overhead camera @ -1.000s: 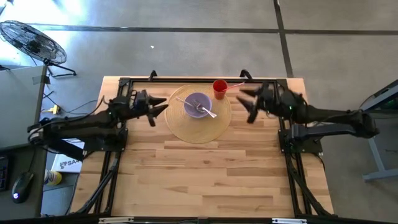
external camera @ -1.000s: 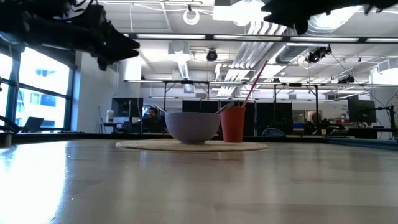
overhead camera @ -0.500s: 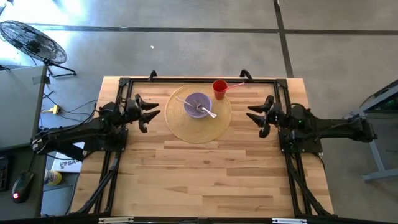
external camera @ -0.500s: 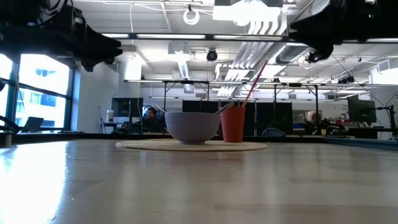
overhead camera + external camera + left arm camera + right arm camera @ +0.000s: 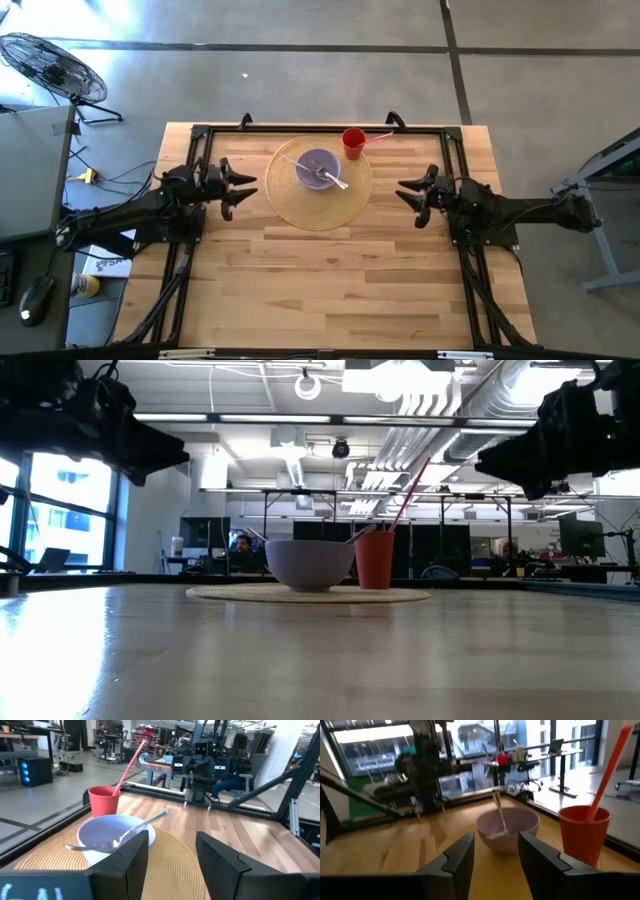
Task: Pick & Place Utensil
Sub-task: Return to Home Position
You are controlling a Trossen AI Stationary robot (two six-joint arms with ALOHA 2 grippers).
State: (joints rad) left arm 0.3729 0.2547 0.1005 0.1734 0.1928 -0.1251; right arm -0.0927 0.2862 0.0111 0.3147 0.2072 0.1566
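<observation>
Right hand (image 5: 409, 199) withdrew; bowl (image 5: 303, 165) holds fork (image 5: 331, 179), cup (image 5: 353, 150) straw (image 5: 378, 137).

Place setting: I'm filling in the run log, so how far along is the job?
Done: the fork lies in the purple bowl, and the orange cup with its straw stands on the placemat. In hand: nothing; the left gripper and right gripper hang open either side of the placemat. Left: probably only the return home.

The light wooden table (image 5: 330, 290) carries a round yellow woven placemat (image 5: 318, 208) lying flat near its far edge, midway between its sides, inside a black metal frame (image 5: 300, 129) that runs along the far and side edges.
</observation>
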